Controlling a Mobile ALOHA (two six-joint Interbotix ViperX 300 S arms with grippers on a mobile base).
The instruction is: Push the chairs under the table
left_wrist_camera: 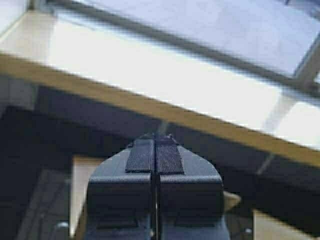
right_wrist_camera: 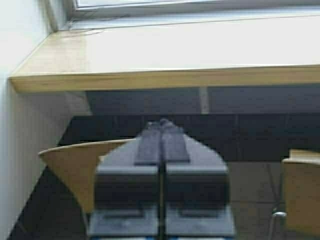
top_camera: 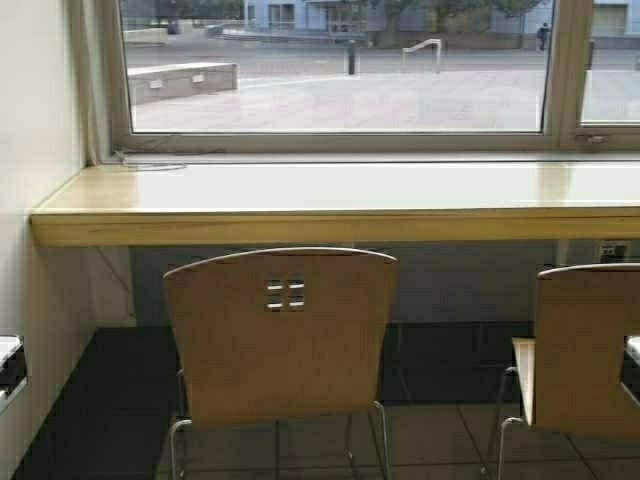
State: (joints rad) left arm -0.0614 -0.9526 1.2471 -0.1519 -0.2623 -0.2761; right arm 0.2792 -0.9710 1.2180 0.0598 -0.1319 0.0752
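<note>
Plywood chairs, the near one [top_camera: 280, 335] at 6 o'clock and its neighbour [top_camera: 585, 350] at 4 o'clock before the surface [top_camera: 330, 205], look light, stiff and slide-prone, so push high on the backrest with your empty, closed left end effector [left_wrist_camera: 155, 155] and right end effector [right_wrist_camera: 161, 142].

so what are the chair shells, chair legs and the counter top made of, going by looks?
Left chair: shell looks like moulded plywood, tan with a satin finish; it is one thin curved sheet with square cutouts.
Its legs: thin, silvery and shiny, probably chromed or polished steel tube.
Table: pale glossy top, window glare reflects off it, likely laminate or lacquered wood; yellowish wood front edge.
Both grippers are shut, above the chairs.
</note>
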